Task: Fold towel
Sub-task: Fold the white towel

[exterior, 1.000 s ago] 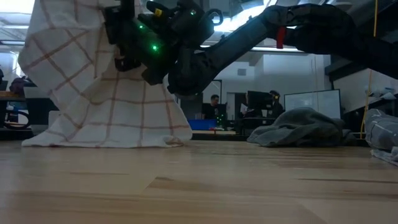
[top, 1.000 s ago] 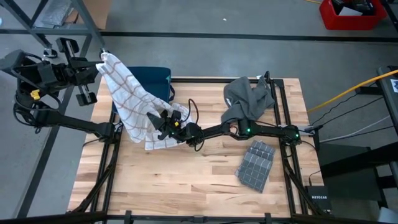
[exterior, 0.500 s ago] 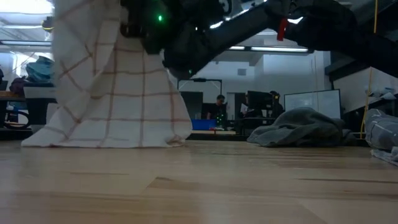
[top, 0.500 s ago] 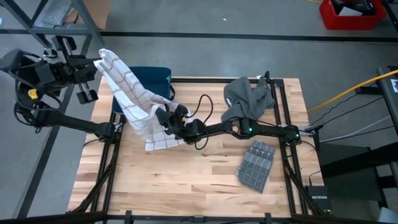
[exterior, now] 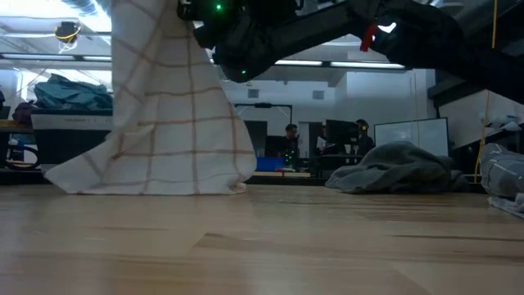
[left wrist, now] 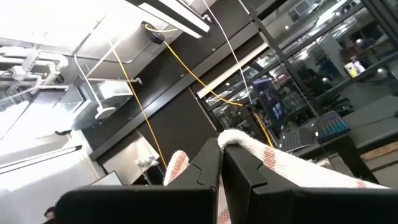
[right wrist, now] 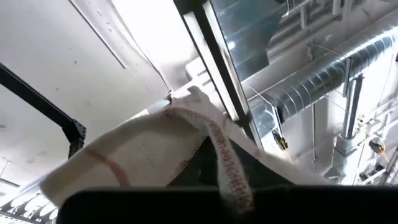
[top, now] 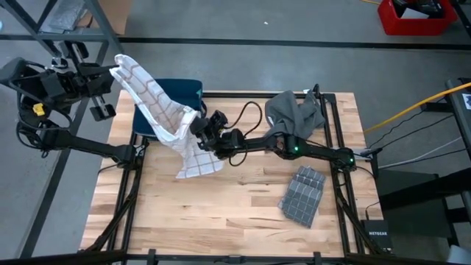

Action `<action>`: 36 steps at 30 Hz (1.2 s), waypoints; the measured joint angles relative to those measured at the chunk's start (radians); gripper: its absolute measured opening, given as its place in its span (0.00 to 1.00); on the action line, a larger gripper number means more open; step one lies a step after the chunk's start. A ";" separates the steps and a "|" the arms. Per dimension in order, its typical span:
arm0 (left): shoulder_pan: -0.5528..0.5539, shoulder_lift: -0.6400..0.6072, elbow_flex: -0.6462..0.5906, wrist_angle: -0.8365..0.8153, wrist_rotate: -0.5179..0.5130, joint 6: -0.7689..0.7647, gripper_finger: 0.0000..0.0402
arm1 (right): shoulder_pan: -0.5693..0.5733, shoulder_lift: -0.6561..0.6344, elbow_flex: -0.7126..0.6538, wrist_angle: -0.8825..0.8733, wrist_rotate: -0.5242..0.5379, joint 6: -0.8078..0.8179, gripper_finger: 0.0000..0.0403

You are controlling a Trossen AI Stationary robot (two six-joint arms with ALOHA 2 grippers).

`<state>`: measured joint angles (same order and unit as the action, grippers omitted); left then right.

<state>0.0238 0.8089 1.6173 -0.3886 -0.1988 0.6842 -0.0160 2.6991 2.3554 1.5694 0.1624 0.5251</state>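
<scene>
A white towel (top: pixel 158 103) with thin brown checks is stretched between both grippers above the table's far left. My left gripper (top: pixel 114 73) is shut on its upper end, high up and beyond the table's left far corner. My right gripper (top: pixel 193 125) is shut on the towel farther down, above the table. From there the towel (exterior: pixel 172 106) hangs down, and its lower edge (exterior: pixel 147 188) rests on the wooden table (top: pixel 243 213). My left gripper pinches a corner of the towel (left wrist: pixel 239 142) between its two fingers, coming from the table's left and tilted slightly upward. The corner sticks out past the fingertips, and the cloth runs from there down toward the other gripper. My right gripper holds a bunched edge of the towel (right wrist: pixel 208 127), which drapes over its fingers and hides the place of contact. The fingers slant steeply upward. Below them the towel hangs with its lower part (top: pixel 199 163) on the table.
A crumpled grey cloth (top: pixel 294 114) lies at the table's far right. A folded grey checked cloth (top: pixel 303 195) lies at the right near side. A dark blue thing (top: pixel 180 94) sits at the far left behind the towel. People sit in the room beyond (exterior: pixel 286 139).
My right gripper has risen and tipped more steeply upward, moving toward the table's far edge with the towel. The towel has been drawn up into a taller, narrower hang. Its lower edge stays on the table and has slid a little toward the right.
</scene>
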 joint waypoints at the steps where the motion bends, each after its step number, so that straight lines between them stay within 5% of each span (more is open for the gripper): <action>1: 0.000 -0.001 0.000 -0.003 0.000 0.000 0.00 | -0.005 -0.006 0.000 0.000 -0.005 0.000 0.00; 10: 0.000 -0.015 0.000 -0.022 -0.018 -0.006 0.00 | -0.032 -0.116 0.000 -0.097 -0.177 -0.041 0.00; 18: 0.000 -0.015 0.000 -0.022 -0.038 -0.009 0.00 | -0.046 -0.264 0.000 -0.675 -0.235 -0.048 0.00; 26: 0.000 -0.024 0.000 -0.016 -0.101 0.056 0.00 | -0.036 -0.419 -0.001 -1.407 -0.163 -0.311 0.00; 32: 0.000 -0.024 0.000 -0.023 -0.105 0.083 0.00 | -0.036 -0.549 0.000 -1.669 -0.128 -0.344 0.00; 36: 0.000 -0.024 0.000 -0.024 -0.105 0.083 0.00 | -0.035 -0.656 0.000 -1.862 0.001 -0.374 0.00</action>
<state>0.0242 0.7845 1.6173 -0.4126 -0.3041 0.7670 -0.0509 2.0428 2.3550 -0.2930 0.1634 0.1507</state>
